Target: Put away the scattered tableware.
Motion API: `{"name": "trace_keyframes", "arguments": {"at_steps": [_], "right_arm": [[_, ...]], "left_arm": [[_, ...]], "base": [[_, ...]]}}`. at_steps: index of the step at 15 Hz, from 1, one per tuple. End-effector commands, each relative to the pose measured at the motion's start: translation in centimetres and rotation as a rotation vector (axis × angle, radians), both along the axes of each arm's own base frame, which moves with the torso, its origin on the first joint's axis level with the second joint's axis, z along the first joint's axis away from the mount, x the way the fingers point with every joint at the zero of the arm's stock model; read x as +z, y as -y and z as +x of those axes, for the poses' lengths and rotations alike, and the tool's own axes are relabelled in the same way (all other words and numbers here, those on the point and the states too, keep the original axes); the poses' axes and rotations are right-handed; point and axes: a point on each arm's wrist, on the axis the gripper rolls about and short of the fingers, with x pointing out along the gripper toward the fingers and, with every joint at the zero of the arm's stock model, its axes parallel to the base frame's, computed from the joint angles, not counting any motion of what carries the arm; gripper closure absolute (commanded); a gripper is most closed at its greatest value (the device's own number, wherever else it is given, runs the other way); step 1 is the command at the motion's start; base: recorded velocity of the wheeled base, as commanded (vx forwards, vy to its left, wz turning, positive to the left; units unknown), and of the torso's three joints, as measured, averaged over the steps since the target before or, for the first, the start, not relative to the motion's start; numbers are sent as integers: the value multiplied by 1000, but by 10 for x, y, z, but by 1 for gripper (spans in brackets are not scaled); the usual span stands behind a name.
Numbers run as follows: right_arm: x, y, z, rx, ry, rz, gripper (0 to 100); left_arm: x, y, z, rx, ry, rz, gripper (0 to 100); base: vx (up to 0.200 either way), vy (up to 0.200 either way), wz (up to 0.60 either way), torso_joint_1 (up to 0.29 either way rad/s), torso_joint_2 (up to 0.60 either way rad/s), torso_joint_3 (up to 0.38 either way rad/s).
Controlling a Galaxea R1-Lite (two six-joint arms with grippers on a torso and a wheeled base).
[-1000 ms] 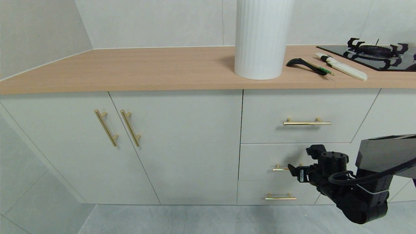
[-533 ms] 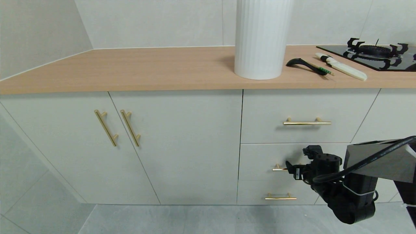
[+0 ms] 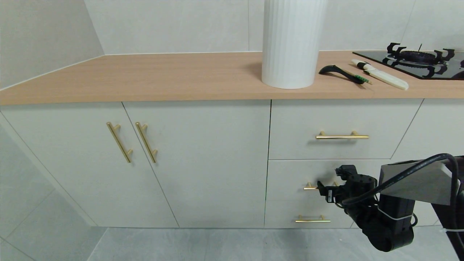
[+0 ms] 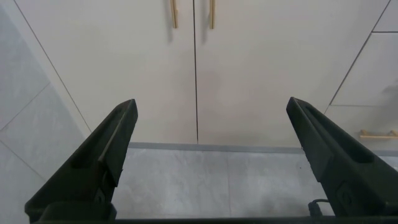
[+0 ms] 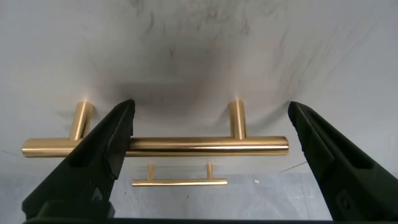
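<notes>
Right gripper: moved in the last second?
Yes. The right gripper has edged left, closer to the middle drawer handle, jaws open.

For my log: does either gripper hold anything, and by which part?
Nothing held: right gripper open at the middle drawer handle, left gripper open, empty.

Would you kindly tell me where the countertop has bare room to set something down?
The countertop is bare from the wall corner on the robot's left up to the white ribbed cylinder. Between that cylinder and the hob it is crowded: a black utensil and a white knife lie close together, leaving only a narrow front strip.
</notes>
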Motion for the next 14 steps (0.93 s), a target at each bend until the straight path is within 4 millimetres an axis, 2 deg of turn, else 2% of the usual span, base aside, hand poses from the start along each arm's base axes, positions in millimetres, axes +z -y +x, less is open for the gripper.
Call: {"name": "trace_keyframes", "arguments": {"at_steps": [1,14], "right_arm": [[-1,0,-5,7,-22,-6,0],[-4,1,-14,17,-66,-19,0]], "left_arm": [[0,0,0,1,-1,0,0],[0,0,0,2,-1,0,0]], "base": [[0,0,0,0,0,0],[0,0,0,0,0,0]]}}
